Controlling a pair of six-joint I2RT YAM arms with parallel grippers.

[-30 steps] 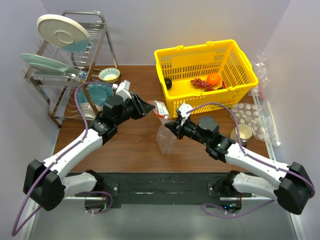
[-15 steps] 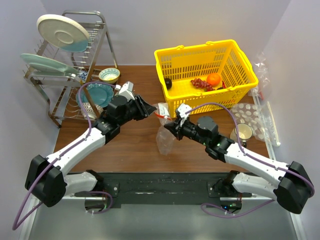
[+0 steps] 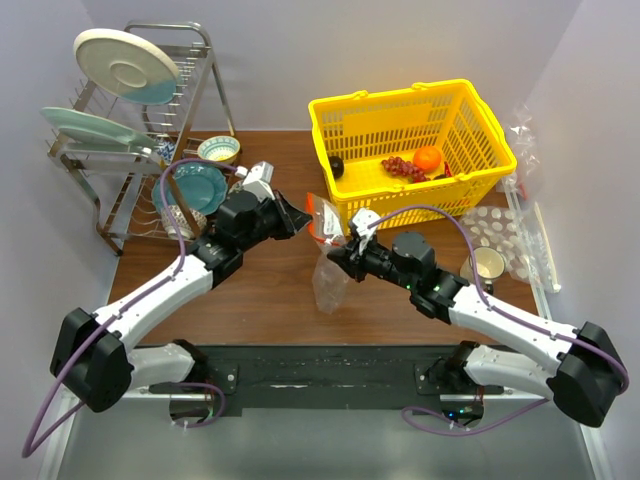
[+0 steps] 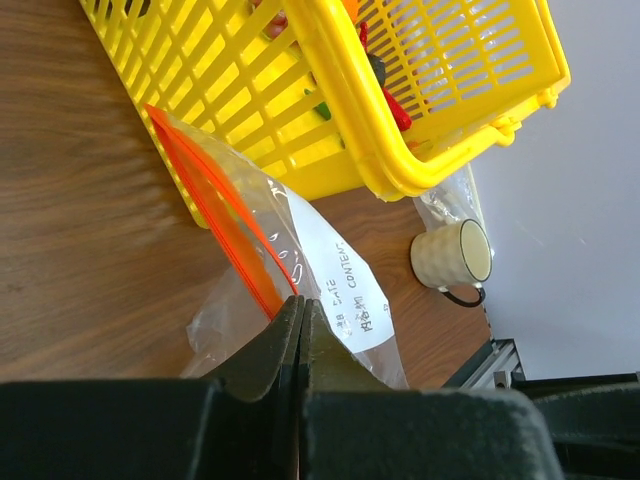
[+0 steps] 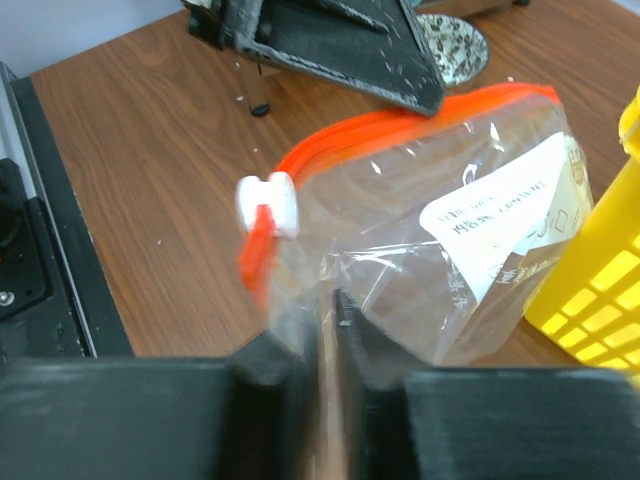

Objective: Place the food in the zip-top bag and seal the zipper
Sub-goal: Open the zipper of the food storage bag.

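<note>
The zip-top bag (image 3: pixel 328 278) hangs clear and limp between my two arms, just left of the yellow basket (image 3: pixel 390 95). Its red-orange zipper (image 5: pixel 380 125) carries a white slider (image 5: pixel 268 205). My left gripper (image 4: pixel 298 300) is shut on the bag's mouth edge beside the zipper (image 4: pixel 215 200). My right gripper (image 5: pixel 328 300) has its jaws a little apart, with the bag's film (image 5: pixel 430 250) between them. An orange (image 3: pixel 427 157), dark red grapes (image 3: pixel 400 167) and a dark round fruit (image 3: pixel 337 166) lie in the basket.
A dish rack (image 3: pixel 130 130) with plates stands at the back left, with a teal bowl (image 3: pixel 198 185) and a small bowl (image 3: pixel 218 150) beside it. A cream mug (image 3: pixel 485 265) and dimpled clear packaging (image 3: pixel 505 235) sit right of the basket.
My left gripper shut on the bag's mouth. My right gripper's jaws have parted slightly around the bag.
</note>
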